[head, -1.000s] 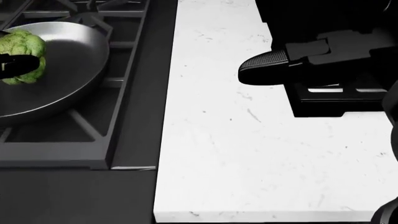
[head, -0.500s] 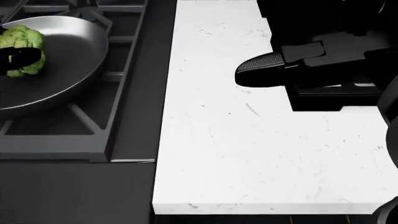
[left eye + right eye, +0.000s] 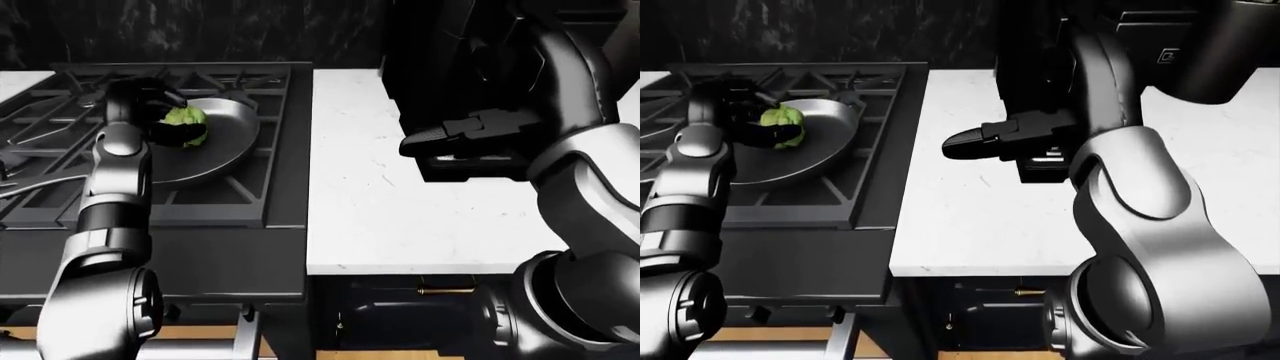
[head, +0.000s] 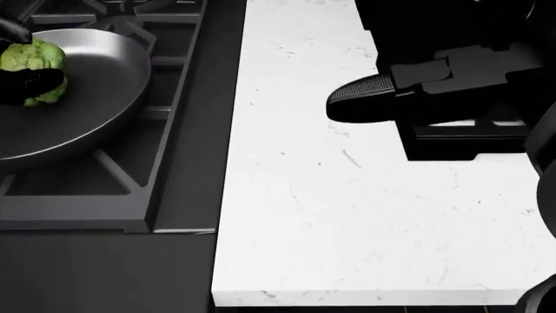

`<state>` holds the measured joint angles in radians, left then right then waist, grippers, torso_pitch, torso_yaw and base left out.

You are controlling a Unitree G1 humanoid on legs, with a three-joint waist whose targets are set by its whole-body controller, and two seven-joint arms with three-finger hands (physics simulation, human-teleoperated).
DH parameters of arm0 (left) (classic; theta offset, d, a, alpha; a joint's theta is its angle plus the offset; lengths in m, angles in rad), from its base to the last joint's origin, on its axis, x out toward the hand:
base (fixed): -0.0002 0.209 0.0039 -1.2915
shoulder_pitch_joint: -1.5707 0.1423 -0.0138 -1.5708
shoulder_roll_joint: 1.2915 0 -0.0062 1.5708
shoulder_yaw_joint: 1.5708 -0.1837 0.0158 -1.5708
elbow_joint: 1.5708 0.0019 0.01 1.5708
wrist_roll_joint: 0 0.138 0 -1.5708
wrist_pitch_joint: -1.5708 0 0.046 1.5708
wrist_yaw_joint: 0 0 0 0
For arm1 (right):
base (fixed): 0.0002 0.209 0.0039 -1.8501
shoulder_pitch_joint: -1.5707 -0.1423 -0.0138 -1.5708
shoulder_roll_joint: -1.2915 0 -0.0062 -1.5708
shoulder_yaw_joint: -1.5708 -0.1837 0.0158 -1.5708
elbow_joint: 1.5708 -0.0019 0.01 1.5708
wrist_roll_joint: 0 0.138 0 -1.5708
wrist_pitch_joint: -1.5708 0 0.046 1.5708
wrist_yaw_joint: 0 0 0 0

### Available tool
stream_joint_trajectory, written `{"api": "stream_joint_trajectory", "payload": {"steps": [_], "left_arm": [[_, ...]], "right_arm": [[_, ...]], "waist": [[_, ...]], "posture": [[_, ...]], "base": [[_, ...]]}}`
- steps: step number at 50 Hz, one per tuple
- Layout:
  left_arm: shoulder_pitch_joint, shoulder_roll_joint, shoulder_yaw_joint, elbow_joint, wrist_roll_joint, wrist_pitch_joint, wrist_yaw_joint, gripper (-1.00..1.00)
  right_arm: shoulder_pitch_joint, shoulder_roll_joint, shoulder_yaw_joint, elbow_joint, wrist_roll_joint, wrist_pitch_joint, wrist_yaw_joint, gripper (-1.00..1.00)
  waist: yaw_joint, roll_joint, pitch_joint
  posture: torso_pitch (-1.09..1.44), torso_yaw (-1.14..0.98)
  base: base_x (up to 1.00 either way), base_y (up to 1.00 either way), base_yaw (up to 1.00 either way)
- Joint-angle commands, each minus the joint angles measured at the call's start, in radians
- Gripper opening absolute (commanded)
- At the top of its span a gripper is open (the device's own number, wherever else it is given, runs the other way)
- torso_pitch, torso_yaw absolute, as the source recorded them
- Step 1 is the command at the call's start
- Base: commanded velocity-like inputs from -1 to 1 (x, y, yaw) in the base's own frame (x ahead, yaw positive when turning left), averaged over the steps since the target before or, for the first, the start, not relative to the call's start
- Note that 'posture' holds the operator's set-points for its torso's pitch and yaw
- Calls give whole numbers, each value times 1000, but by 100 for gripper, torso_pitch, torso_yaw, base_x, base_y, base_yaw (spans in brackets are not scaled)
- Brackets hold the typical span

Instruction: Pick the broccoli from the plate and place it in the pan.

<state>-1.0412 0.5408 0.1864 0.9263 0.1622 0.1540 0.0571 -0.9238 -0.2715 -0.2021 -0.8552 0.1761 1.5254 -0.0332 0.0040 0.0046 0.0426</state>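
The green broccoli [image 4: 36, 57] is in the silver pan [image 4: 100, 98] on the stove, at the left edge of the head view. My left hand [image 3: 168, 126] is open around it, with dark fingers [image 4: 30, 83] spread apart. I cannot tell whether the broccoli touches the pan. My right hand [image 4: 360, 99] is open and empty, stretched flat above the white counter, far right of the pan. No plate is in view.
The black stove grates [image 4: 130, 189] surround the pan. The white counter [image 4: 330, 215] runs to the right of the stove. A black appliance [image 4: 461, 140] stands on the counter beneath my right forearm. The counter's near edge [image 4: 365, 298] is at the bottom.
The whole picture has shifted slightly, so the camera moved. My left hand and the broccoli sit a little higher in the head view, still at the pan. The right hand has barely moved.
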Motion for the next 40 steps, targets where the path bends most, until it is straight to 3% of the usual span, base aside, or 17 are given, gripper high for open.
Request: {"api": "stream_joint_trajectory", "payload": {"steps": [1,11,13,18,30,32,33,34,35,40], "left_arm": [[-37,18,8,-39,-1,-41,12,-18],[-24,19,10,-68,-6,-16,1,-16],[-21,20,10,-75,-6,-15,0,13],[-11,17,11,-89,-6,-14,-4,41],[-6,6,10,-114,-13,-4,-20,50],[-8,7,10,-120,-13,1,-23,62],[-9,8,11,-125,-14,5,-25,80],[-10,9,12,-128,-15,7,-27,83],[-12,10,12,-141,-15,18,-29,100],[-16,14,18,-231,-30,87,-47,100]], "right_arm": [[-28,-7,-7,-11,-5,-26,-2,100],[-21,-8,-7,-14,-6,-29,1,100],[-20,-8,-7,-11,-7,-32,1,100],[-18,-7,-7,-12,-6,-33,2,100],[-17,-8,-3,-7,-9,-38,3,100],[-19,-9,-5,-9,-9,-34,4,100],[-19,-9,-5,-9,-9,-33,4,100],[-19,-8,-4,-10,-10,-33,3,100],[-18,-8,-3,-11,-10,-33,3,100],[-23,-8,-4,-13,-12,-26,4,100]], "waist": [[-1,5,-29],[-1,7,-28],[-2,7,-28],[-2,7,-27],[0,7,-29],[0,7,-29],[0,7,-29],[0,7,-29],[0,7,-29],[-1,7,-28]], "posture": [[0,0],[0,0],[0,0],[0,0],[0,0],[0,0],[0,0],[0,0],[0,0],[0,0]], "base": [[0,0,0],[0,0,0],[0,0,0],[0,0,0],[0,0,0],[0,0,0],[0,0,0],[0,0,0],[0,0,0],[0,0,0]]}}
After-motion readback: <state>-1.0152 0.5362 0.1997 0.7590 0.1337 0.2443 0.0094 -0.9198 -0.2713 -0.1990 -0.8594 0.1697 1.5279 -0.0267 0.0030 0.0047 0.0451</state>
